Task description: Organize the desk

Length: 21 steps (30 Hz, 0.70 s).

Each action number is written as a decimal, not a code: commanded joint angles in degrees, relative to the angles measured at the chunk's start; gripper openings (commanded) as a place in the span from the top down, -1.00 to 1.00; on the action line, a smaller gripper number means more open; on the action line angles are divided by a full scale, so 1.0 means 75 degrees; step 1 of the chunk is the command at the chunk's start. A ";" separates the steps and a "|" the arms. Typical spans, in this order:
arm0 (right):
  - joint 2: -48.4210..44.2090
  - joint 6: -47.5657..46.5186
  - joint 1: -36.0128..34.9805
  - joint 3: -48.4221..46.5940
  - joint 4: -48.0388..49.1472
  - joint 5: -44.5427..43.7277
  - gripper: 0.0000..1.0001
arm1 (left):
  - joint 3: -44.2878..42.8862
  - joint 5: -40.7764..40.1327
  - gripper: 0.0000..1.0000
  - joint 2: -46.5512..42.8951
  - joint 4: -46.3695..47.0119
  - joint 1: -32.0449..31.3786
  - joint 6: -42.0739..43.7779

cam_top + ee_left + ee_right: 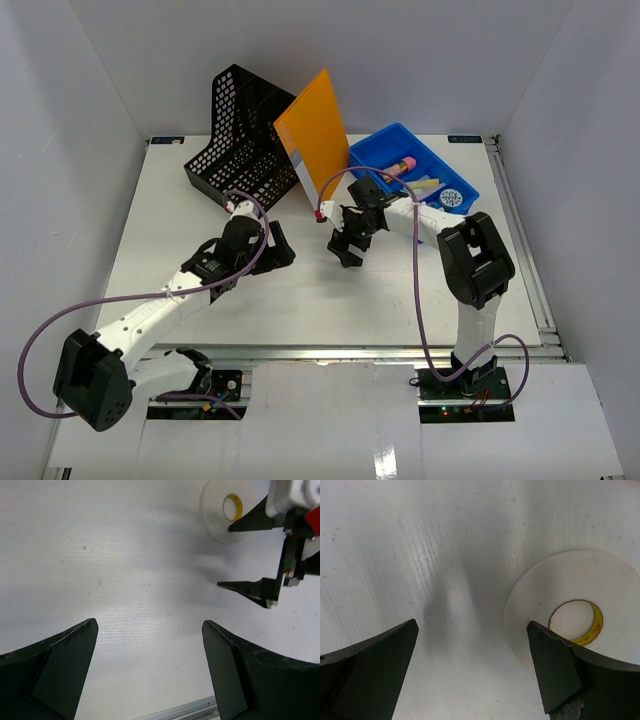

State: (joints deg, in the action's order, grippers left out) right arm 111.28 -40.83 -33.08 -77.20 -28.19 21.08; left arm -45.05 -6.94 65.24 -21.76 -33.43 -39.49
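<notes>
The desk (330, 300) is a white tabletop with an aluminium rail along its near edge. On it lies a flat white tape roll (570, 605) with a yellow-lined core. My right gripper (472, 625) hovers open over the bare desk just in front of the roll, its right finger (555, 670) overlapping the roll's rim. In the left wrist view the tape roll (220, 510) lies under the tip of the right gripper's (225, 555) upper finger. My left gripper (150, 625) is open over bare desk with nothing between its fingers. In the top view the left gripper (283, 248) faces the right gripper (340, 240).
A black mesh file holder (240, 140) stands at the back left. An orange folder (315, 135) leans beside it. The blue tray (470, 188) at the back right holds a pink item (405, 163) and a round blue-white item (452, 198).
</notes>
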 commanded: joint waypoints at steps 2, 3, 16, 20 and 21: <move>-0.0154 -0.0416 -0.0030 -0.0318 0.0005 -0.0604 -0.91 | 0.0531 0.0028 -0.93 -0.0779 -0.0040 0.0051 -0.0257; -0.0192 -0.0486 -0.0031 -0.0338 -0.0004 -0.0596 -0.90 | 0.0560 0.0050 -0.93 -0.0897 -0.0040 0.0051 -0.0269; 0.0367 -0.0404 -0.0059 -0.1130 -0.0188 -0.0893 -0.88 | 0.0882 0.0869 -0.93 -0.0809 0.0543 0.0051 -0.0672; 0.0715 -0.0388 -0.0062 -0.1296 -0.0370 -0.0842 -0.84 | 0.1002 0.1248 -0.93 -0.0653 0.0816 0.0051 -0.0777; 0.0751 -0.0383 -0.0057 -0.1296 -0.0376 -0.0842 -0.82 | 0.1018 0.1327 -0.93 -0.0627 0.0884 0.0051 -0.0803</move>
State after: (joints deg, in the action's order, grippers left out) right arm 114.65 -43.55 -33.15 -85.01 -29.05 14.89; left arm -38.23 -0.89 60.06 -18.32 -33.37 -44.28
